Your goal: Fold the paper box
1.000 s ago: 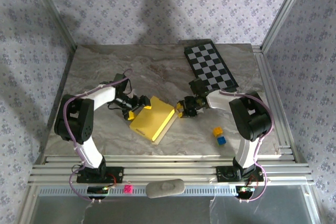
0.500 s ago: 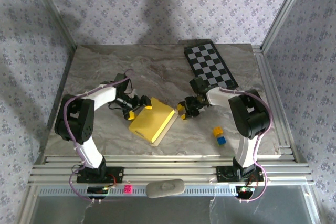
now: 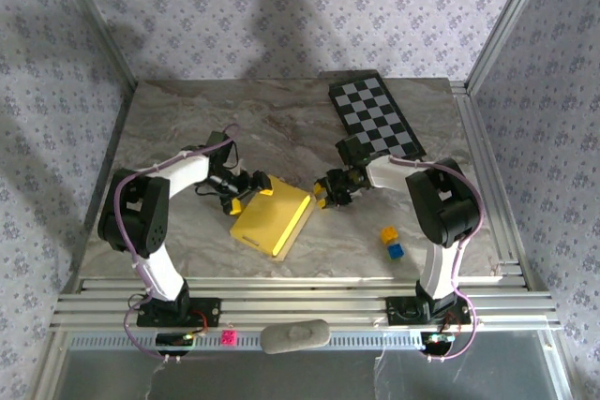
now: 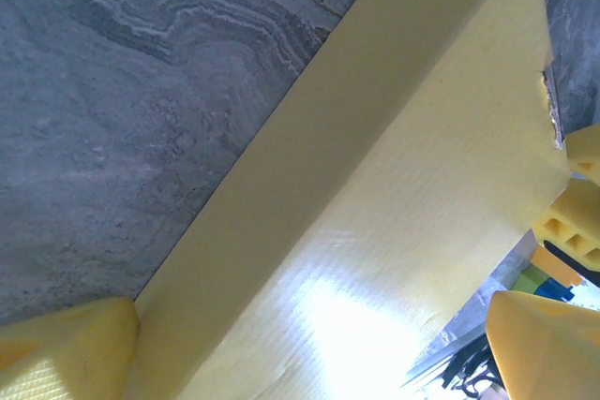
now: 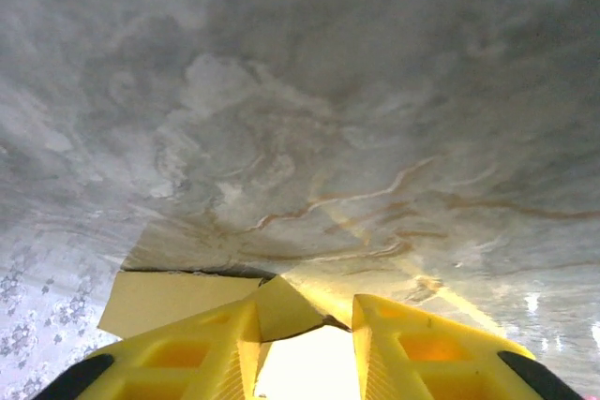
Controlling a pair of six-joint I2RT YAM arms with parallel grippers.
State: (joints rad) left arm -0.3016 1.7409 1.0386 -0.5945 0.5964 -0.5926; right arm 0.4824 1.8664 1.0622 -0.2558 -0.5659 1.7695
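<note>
1. On the marble table (image 3: pixel 187 128), near its middle, the paper box (image 3: pixel 272 217) lies as a flat yellow rectangle, turned at an angle, with a gripper at each of its far corners.
2. The left gripper (image 3: pixel 246 186) sits low at the box's far-left corner. In the left wrist view its yellow fingers (image 4: pixel 66 348) stand spread wide at the two lower corners of the picture, and the box's top face and one long side wall run between them. The near finger lies right against the side wall; whether either finger presses on the card cannot be told.
3. The right gripper (image 3: pixel 325 192) sits at the box's far-right corner, close above the table.
4. In the right wrist view, that gripper's two fingers are only narrowly apart. A small pointed corner of a pale flap (image 5: pixel 281 311) stands in the gap, against one finger and short of the other. I cannot tell whether it is pinched.
5. A black-and-white chequered board (image 3: pixel 377 117) lies at the far right of the table, well apart from the box.
6. A small yellow cube (image 3: pixel 387 232) and a blue cube (image 3: pixel 395 250) sit touching, to the right of the box.
</note>
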